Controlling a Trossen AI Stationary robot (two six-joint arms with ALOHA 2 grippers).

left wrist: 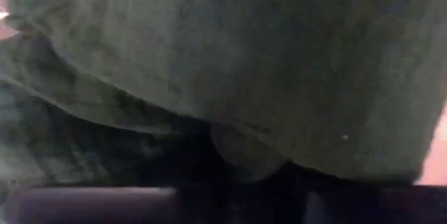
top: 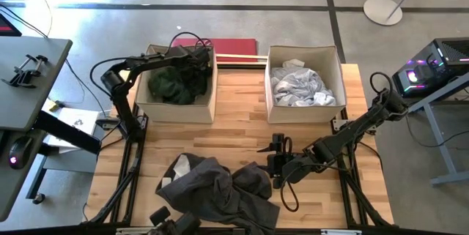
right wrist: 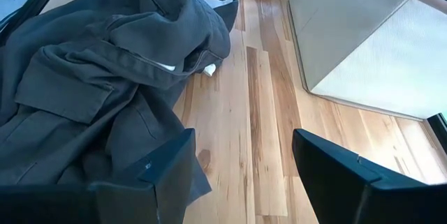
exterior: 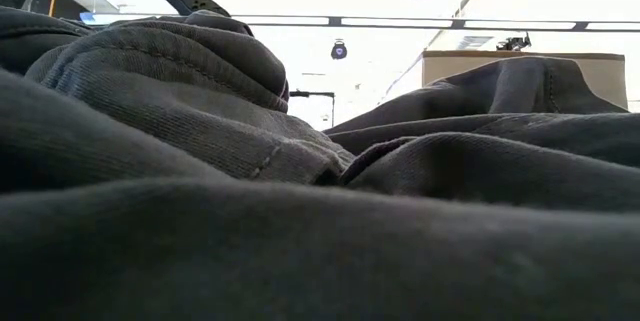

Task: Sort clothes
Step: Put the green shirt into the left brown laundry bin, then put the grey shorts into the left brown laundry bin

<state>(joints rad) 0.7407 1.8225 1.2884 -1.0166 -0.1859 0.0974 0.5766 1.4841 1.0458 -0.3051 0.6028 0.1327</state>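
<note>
A charcoal grey garment (top: 220, 187) lies crumpled on the wooden table near its front edge. It fills the low view (exterior: 300, 211) and shows in the right wrist view (right wrist: 91, 77). My right gripper (top: 272, 154) (right wrist: 237, 175) is open and well above the table, just right of that garment, with one finger (right wrist: 164, 161) by the garment's edge. My left gripper (top: 199, 61) reaches into the left beige box (top: 146, 105), on top of a dark green garment (top: 170, 81) that fills the left wrist view (left wrist: 223, 77). White and light grey clothes (top: 300, 88) lie in the right beige box (top: 268, 99).
The two boxes stand side by side at the table's far edge, with bare wood (top: 242, 129) between them and the charcoal garment. A red flat object (top: 231, 45) lies behind the boxes. A black clamp (top: 172, 224) sits at the front edge.
</note>
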